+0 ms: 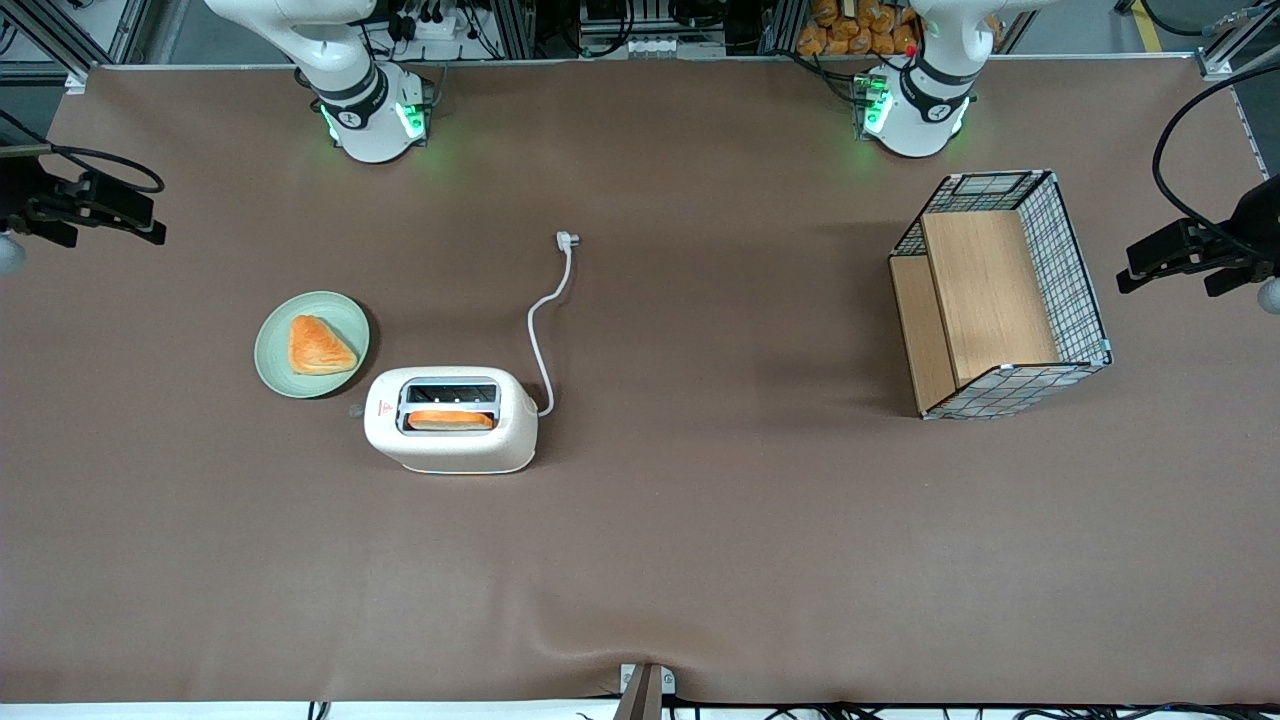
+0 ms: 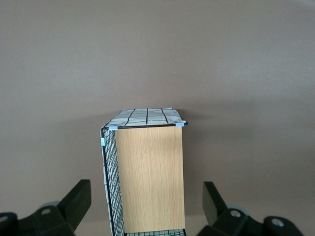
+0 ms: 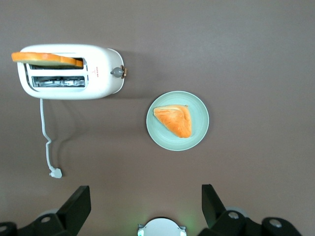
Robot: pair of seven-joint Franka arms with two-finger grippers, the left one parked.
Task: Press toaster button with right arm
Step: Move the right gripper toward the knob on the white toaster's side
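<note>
The gripper [image 3: 145, 191] hung high over the working arm's end of the table, well apart from the toaster [image 1: 450, 432], with its two fingers [image 3: 78, 201] spread wide and nothing between them. Judged from that, the task was at its opening step: the approach to the toaster was not yet made and the button was not yet pressed.

Next along the table lay a pale green plate [image 1: 275, 365] with a golden pastry [image 1: 320, 345] on it. The plate sat just beside the toaster, a little farther from the front camera. The toaster button [image 3: 117, 72] was a small grey knob sticking out of the toaster's end wall, the end facing the plate and the working arm. A slice of toast [image 1: 450, 420] stood in the slot nearer the front camera; the other slot looked empty.

The next move probably called for bringing the gripper down and across to that end of the toaster. One fingertip would need lining up on the small knob without knocking the plate close by. Drawing the fingers together first might give a firmer point to push with.

A white cord [image 1: 540, 325] ran from the toaster's other end to a loose plug [image 1: 567, 240]. A wire basket [image 1: 1080, 290] with wooden panels stood toward the parked arm's end.

As for writing, only a small red mark [image 1: 384, 408] showed on the toaster's top; any lettering under it could not be read, and no brand name was visible.
</note>
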